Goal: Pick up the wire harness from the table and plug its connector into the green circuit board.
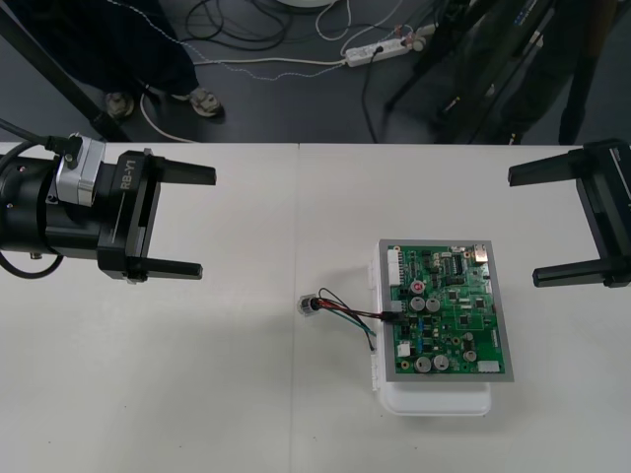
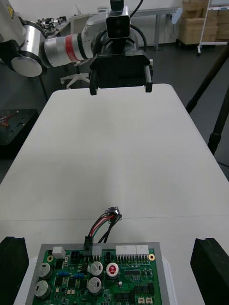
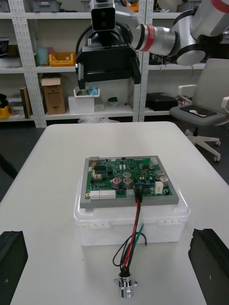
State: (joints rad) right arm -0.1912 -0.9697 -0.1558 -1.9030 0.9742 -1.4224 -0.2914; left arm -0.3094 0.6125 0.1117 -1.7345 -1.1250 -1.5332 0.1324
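Looks close to finished. Finds the wire harness (image 1: 345, 310) with its black plug (image 3: 137, 192) standing in a header on the green circuit board (image 1: 449, 310), at the edge facing the left gripper. Finds the red, black and green wires (image 3: 136, 217) drooping over the white base (image 3: 100, 228) and ending in the round metal socket (image 1: 309, 304), set on the table (image 1: 177, 394) just beside that base.

Shows the left gripper (image 1: 206, 222) at its own side of the table, well apart from the harness, fingers spread wide and holding nothing. Shows the right gripper (image 1: 524, 228) at the opposite side, beyond the board, likewise spread wide and empty, near the board's corner but not touching it.

Cannot confirm the depth of the plug in its header. Might be only part-way in, and so liable to work loose under the drag of the wires and the socket at their end.

Risks a snag as well. Any low pass by either gripper across the gap between socket and base would probably catch the loop of wires. Would then tug the plug out, or tilt it and bend pins.

Could also shove the base, apparently just resting on the table, with a finger clipping the board's grey frame. Calls for lifting clear rather than sweeping sideways.
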